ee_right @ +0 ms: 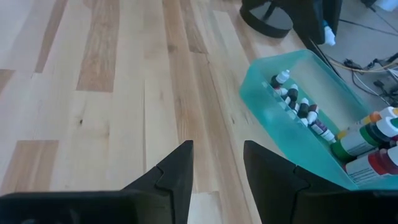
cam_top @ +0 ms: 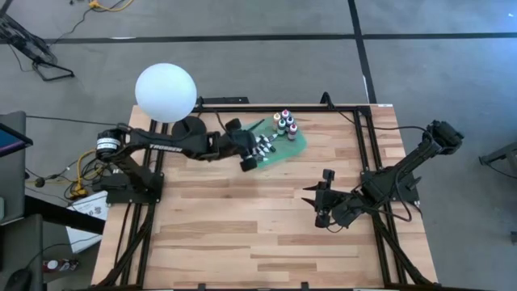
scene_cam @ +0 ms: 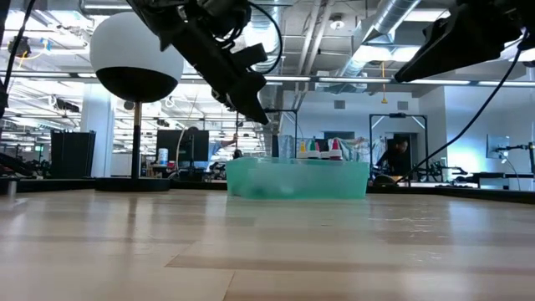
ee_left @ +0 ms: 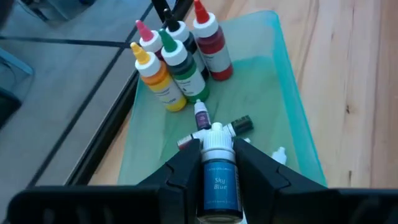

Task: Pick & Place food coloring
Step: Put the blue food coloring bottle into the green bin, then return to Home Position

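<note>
The left gripper (ee_left: 219, 186) hangs over the near-left end of the green tray (cam_top: 296, 149), at the far middle of the wooden surface (cam_top: 242, 234). Its fingers (ee_left: 180, 177) pinch a small dropper bottle (ee_left: 219, 180) with a blue label reading "Sky Blue" and a white cap, held by its body with the cap pointing toward the tray. In the low view this arm slants down from the upper left, and its tip stays above the tray's rim rather than inside it.

The rest of the food coloring sits in the tray. Five taller bottles stand upright in a tight cluster at the tray's far end: a yellow bottle (ee_left: 160, 81), a green bottle (ee_left: 181, 65), a red bottle, a black-tipped bottle and a pink-tipped bottle (ee_left: 148, 38) behind the yellow one. Several tiny droppers (ee_right: 298, 106) lie or stand in a row toward the tray's near end, just beyond the held bottle.

The right gripper (ee_right: 217, 171) waits well above bare wood at the right of the surface, well apart from the tray. Its fingers (ee_right: 171, 174) are spread slightly and hold nothing.

A white globe lamp (cam_top: 166, 93) stands at the far left, just beside the left arm.
</note>
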